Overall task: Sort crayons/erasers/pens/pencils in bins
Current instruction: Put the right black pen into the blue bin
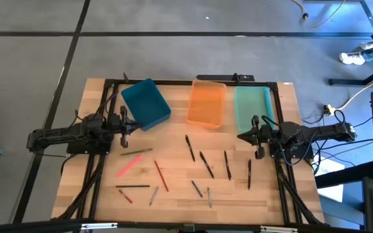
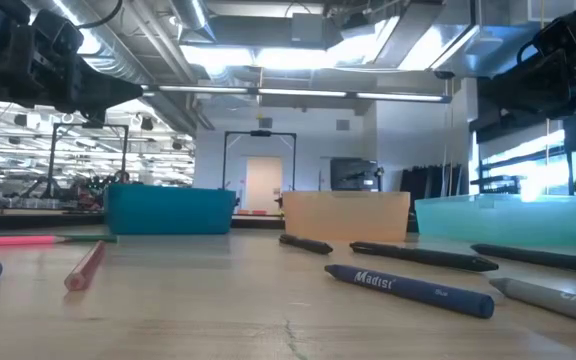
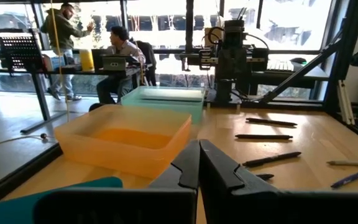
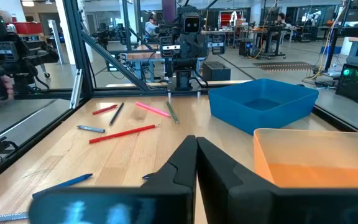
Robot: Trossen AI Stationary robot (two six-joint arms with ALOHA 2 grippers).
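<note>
Three bins stand in a row at the table's far side: a teal-blue one (image 1: 146, 103), turned askew, an orange one (image 1: 206, 103) and a mint green one (image 1: 251, 107). Several thin sticks lie scattered flat on the wood nearer the front. Among them are black ones (image 1: 206, 164), a green one (image 1: 136, 153), a pink one (image 1: 129, 166), a red one (image 1: 161, 175) and a grey-blue one (image 1: 197, 188). My left gripper (image 3: 199, 163) waits shut at the table's left, level, above the wood. My right gripper (image 4: 196, 158) waits shut at the right, beside the mint bin.
A black metal frame (image 1: 173, 83) runs around the tabletop, with cables along both sides. In the low view a blue crayon (image 2: 408, 288) and a red stick (image 2: 85, 268) lie close to the front edge. People (image 3: 67, 37) are in the room beyond.
</note>
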